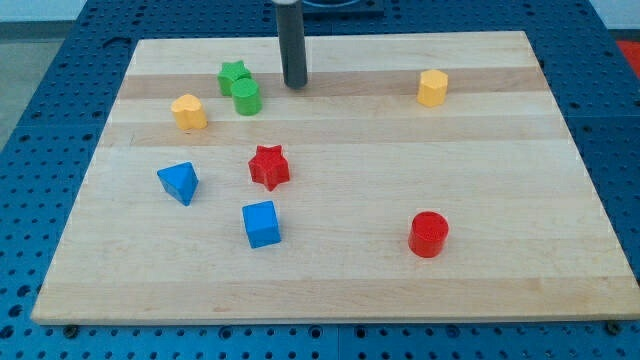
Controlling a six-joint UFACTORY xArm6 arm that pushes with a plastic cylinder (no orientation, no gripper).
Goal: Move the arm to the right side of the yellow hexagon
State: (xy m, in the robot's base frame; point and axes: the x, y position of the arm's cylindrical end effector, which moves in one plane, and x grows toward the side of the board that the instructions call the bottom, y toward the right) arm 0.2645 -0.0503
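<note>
The yellow hexagon [432, 87] stands near the view's top right of the wooden board [330, 290]. My tip [295, 85] rests on the board near the top centre, well to the view's left of the hexagon and about level with it. A wide stretch of board lies between them. The tip is just right of a green star [233, 75] and a green cylinder [246, 97], touching neither.
A second yellow block [188, 111] sits at the left, below and left of the green pair. A red star [268, 166], a blue triangle [179, 182] and a blue cube [261, 223] lie at centre left. A red cylinder [428, 234] stands at lower right.
</note>
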